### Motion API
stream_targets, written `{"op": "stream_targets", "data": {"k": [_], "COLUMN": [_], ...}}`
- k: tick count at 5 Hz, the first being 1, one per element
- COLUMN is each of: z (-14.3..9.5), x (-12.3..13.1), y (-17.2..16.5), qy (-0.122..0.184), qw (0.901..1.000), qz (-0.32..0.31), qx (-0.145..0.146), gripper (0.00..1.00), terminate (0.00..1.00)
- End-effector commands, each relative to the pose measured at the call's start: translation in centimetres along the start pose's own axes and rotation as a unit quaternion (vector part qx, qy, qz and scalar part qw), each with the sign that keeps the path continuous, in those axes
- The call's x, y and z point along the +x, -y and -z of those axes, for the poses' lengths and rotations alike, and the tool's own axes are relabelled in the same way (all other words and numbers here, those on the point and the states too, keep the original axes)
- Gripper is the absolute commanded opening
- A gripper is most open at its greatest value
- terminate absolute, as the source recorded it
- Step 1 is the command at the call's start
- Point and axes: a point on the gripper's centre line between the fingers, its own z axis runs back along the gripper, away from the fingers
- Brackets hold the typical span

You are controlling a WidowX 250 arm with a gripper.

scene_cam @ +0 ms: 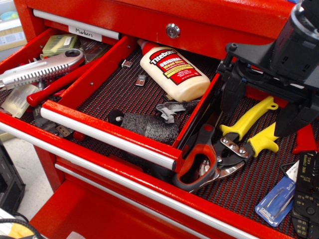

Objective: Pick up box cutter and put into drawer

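Observation:
The box cutter (40, 70) is a long silver-grey ribbed knife with a round hole at its right end. It lies at the far left, in the open compartment left of the pulled-out drawer (107, 130), resting across a red-handled tool (55, 85). My gripper (261, 107) is black and hangs at the right, far from the box cutter and above the yellow-handled snips (249, 130). Its two fingers (232, 94) stand wide apart with nothing between them.
The pulled-out drawer holds a Titebond glue bottle (174, 72), a dark block (149, 127) and small metal clips. Red-and-grey-handled scissors (197, 167), a blue packet (276, 199) and a black tool (305, 196) lie on the ribbed mat at the right. A keyhole (173, 31) sits on the red front above.

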Motion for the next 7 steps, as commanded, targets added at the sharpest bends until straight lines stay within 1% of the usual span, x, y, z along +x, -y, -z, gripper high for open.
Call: {"op": "stream_targets", "data": {"k": [1,2,3,4,5,6,7], "z": [0.0,-0.1,-0.6,-1.0,0.0,2.3,4.6], "x": [0.0,0.8,2.9,5.4,7.3,8.7,8.9], "y": [0.0,-5.0,-9.8,-14.2,-18.6,-23.0,-27.6], "qy": [0.000,0.017,0.024,0.037,0.051,0.075,0.083], "qw": [1.0000,0.9956,0.9867,0.9713,0.9574,0.9498,0.9467], "qz": [0.000,0.063,0.129,0.196,0.239,0.265,0.279], "qx": [0.000,0.067,0.097,0.130,0.153,0.149,0.137], "gripper": [1.00,1.00,1.00,1.00,1.00,1.00,1.00], "terminate": [0.00,0.00,0.00,0.00,0.00,0.00,0.00]}}
